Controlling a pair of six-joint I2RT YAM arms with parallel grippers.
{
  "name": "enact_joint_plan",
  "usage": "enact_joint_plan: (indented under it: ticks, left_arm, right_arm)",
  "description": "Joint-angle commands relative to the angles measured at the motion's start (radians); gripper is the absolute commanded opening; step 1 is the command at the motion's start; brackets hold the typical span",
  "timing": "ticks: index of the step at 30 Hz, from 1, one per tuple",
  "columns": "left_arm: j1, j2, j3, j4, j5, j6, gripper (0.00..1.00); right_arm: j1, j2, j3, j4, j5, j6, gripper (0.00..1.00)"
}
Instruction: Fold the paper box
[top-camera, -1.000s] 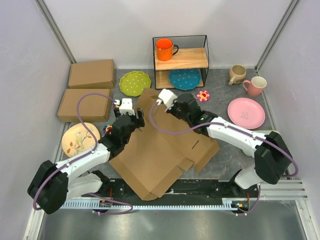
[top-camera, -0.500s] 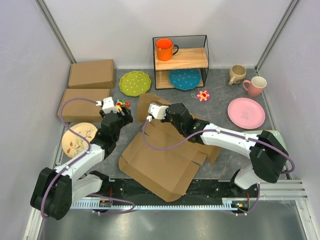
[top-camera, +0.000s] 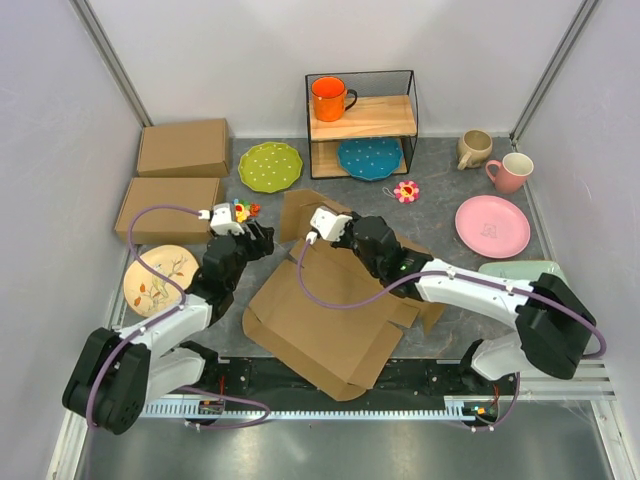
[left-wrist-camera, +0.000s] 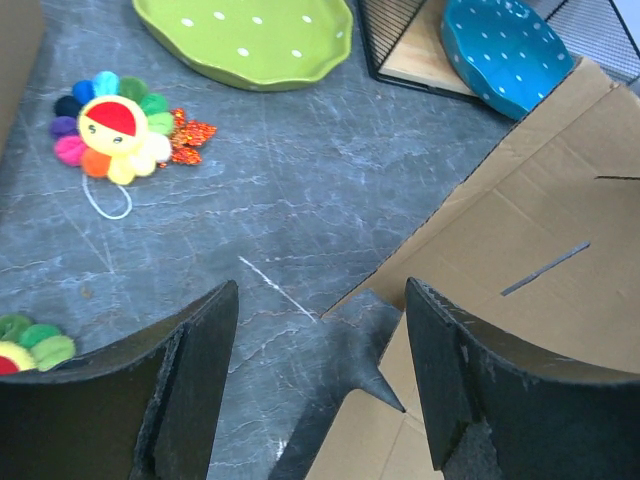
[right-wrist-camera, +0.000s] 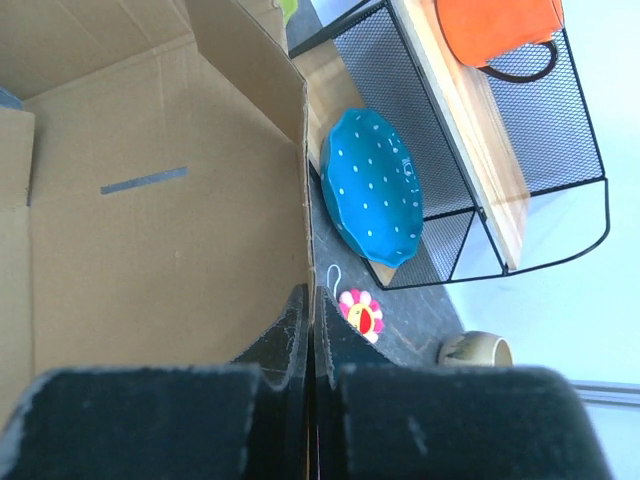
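We log one box (top-camera: 320, 320), an unfolded sheet lying skewed mid-bench (top-camera: 440, 170), with a corner toward the bases; we cannot tell its long axis. Right pincer (right-wrist-camera: 310, 300) is clamped on a raised flap edge. Left pincer (left-wrist-camera: 320, 290) is wide apart and empty. Two cartons (top-camera: 183, 147) lie far left.

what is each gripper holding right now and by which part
The right gripper pinches the paper box by the edge of an upturned flap. The left gripper is open and holds nothing.
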Motion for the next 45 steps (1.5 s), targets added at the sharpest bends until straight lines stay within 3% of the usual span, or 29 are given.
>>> enact_joint_plan:
  ticks: [1, 6, 10, 13, 16, 22, 27, 31, 42, 45]
  left_arm:
    - [0.001, 0.042, 0.031, 0.096, 0.084, 0.01, 0.74]
    - [0.001, 0.082, 0.037, 0.11, 0.135, 0.01, 0.71]
    - [-0.011, 0.042, 0.025, 0.06, 0.132, -0.055, 0.6]
    - [-0.057, -0.011, 0.025, -0.052, 0.065, -0.079, 0.48]
    - [-0.176, -0.068, 0.008, -0.077, -0.004, -0.056, 0.44]
    - [-0.201, 0.028, 0.04, -0.127, -0.015, -0.116, 0.44]
    - [-0.201, 0.09, 0.068, -0.158, -0.049, -0.19, 0.58]
    - [-0.2, 0.16, 0.094, -0.147, -0.005, -0.205, 0.6]
    - [-0.201, 0.294, 0.074, 0.049, 0.117, -0.158, 0.57]
    - [-0.203, 0.314, 0.071, 0.09, 0.114, -0.148, 0.5]
  right_arm:
    - [0.0, -0.068, -0.014, -0.034, -0.084, 0.117, 0.0]
    - [0.0, -0.098, -0.035, -0.026, -0.096, 0.092, 0.0]
    - [0.0, -0.113, -0.023, -0.039, -0.097, 0.082, 0.0]
    - [0.0, -0.113, -0.009, -0.054, -0.099, 0.085, 0.0]
    - [0.0, -0.107, -0.009, -0.057, -0.104, 0.091, 0.0]
    - [0.002, -0.095, 0.009, -0.077, -0.101, 0.1, 0.0]
    - [0.005, -0.11, 0.004, -0.083, -0.104, 0.103, 0.0]
    - [0.006, -0.115, 0.003, -0.08, -0.102, 0.105, 0.0]
    - [0.011, -0.11, 0.004, -0.08, -0.107, 0.109, 0.0]
    - [0.016, -0.111, 0.006, -0.082, -0.104, 0.112, 0.0]
